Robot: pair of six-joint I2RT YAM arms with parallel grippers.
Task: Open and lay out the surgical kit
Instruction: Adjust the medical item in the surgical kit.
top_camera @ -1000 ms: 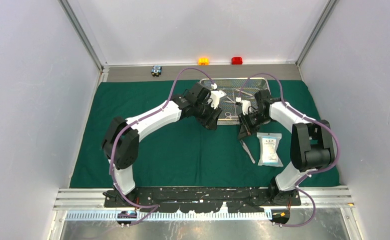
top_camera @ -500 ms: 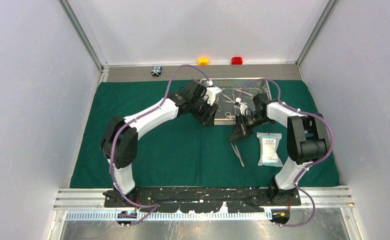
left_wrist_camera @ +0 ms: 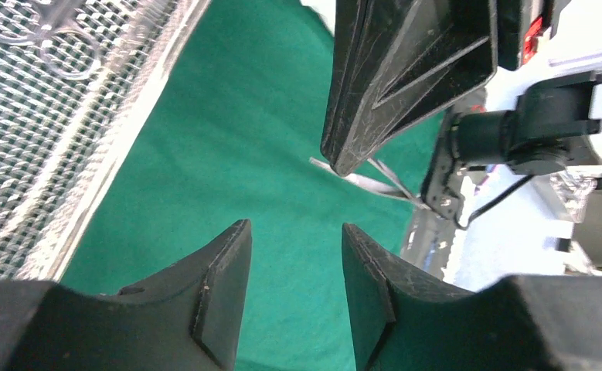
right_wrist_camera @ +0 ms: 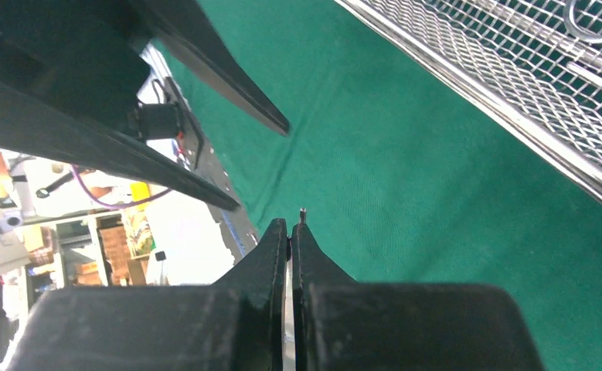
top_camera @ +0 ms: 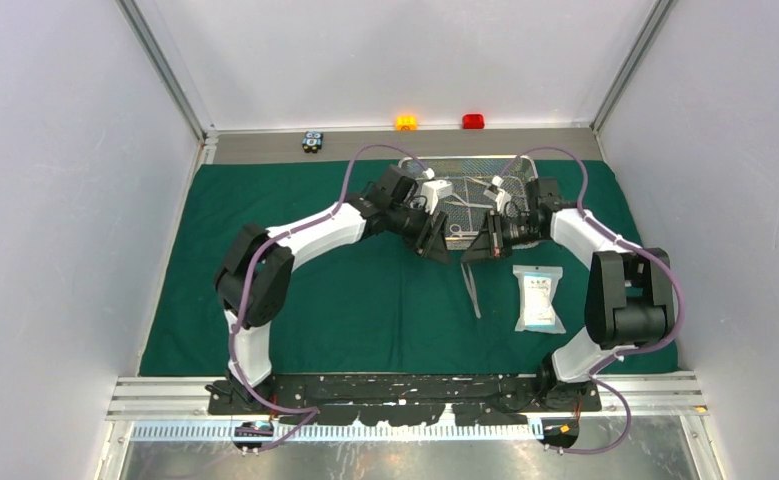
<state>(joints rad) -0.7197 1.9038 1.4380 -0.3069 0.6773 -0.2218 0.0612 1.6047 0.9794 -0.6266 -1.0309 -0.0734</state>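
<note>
The dark green cloth (top_camera: 365, 290) lies spread flat. At its back middle stands the silver wire-mesh tray (top_camera: 525, 165) with steel scissors and forceps (top_camera: 455, 228) inside. My right gripper (top_camera: 477, 252) is shut on slim steel tweezers (top_camera: 472, 292), which trail from it toward the near side just above the cloth. A thin steel strip shows between the shut jaws of the right gripper (right_wrist_camera: 290, 224). My left gripper (top_camera: 435, 248) is open and holds nothing, close to the right one, at the tray's near rim (left_wrist_camera: 131, 127). The white-blue packet (top_camera: 540, 298) lies on the cloth to the right.
Small orange (top_camera: 406, 122), red (top_camera: 473, 121) and black-blue (top_camera: 312, 141) blocks sit on the bare strip behind the cloth. Side walls close in left and right. The tray rim (right_wrist_camera: 475, 85) runs just beside the right gripper.
The right gripper has carried the tweezers left and a little toward the tray, swinging them straighter. The left gripper has shifted slightly right, closer to the right one. Neither gripper's opening changed.
</note>
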